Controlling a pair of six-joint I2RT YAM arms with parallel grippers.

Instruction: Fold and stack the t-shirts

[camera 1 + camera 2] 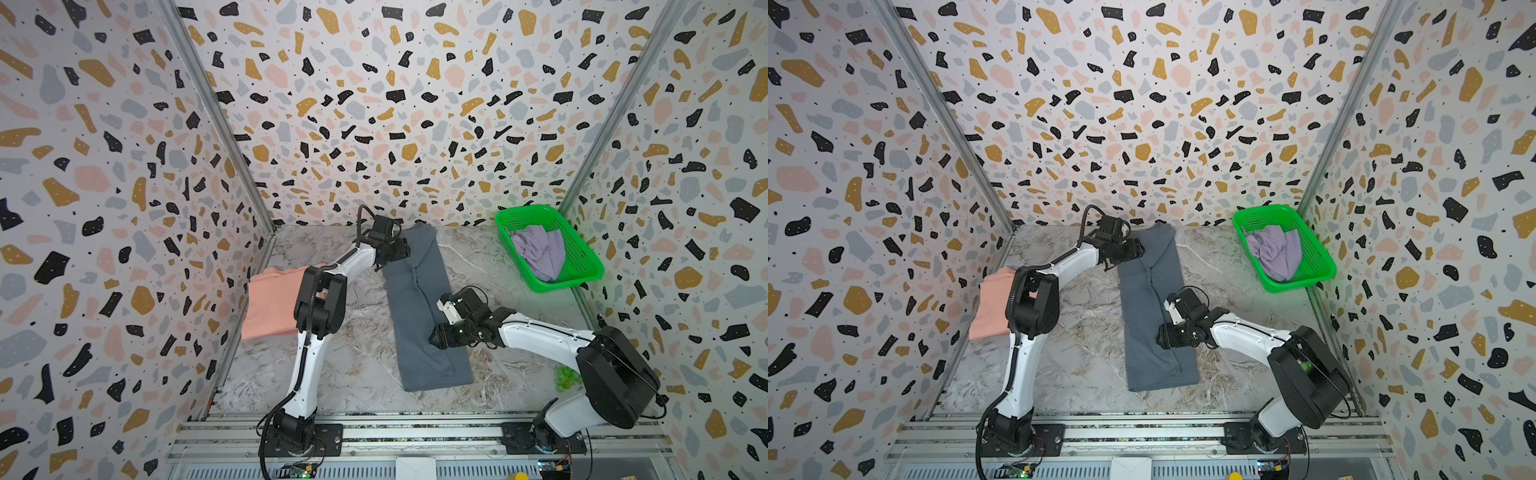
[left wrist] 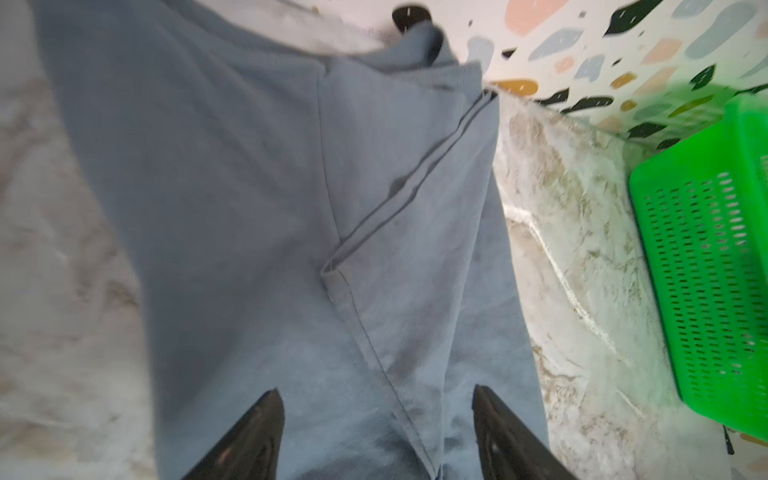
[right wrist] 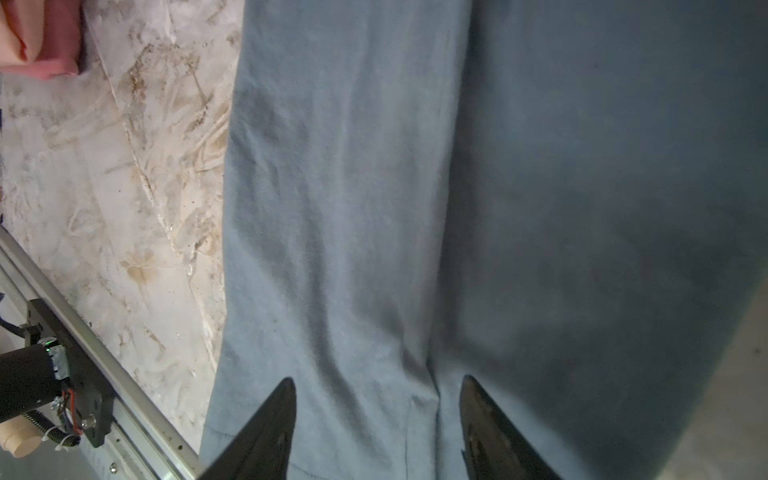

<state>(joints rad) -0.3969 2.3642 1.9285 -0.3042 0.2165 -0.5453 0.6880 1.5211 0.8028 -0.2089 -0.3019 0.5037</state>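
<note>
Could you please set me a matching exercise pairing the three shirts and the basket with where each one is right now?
Things:
1. grey shirt
2. pink shirt
3. lilac shirt
4. green basket

Places:
A. crumpled inside the basket
B. folded into a long strip in the middle of the table
C. at the far right corner of the table
D. at the left edge of the table

Pairs: 1-B, 2-D, 3-A, 4-C
</note>
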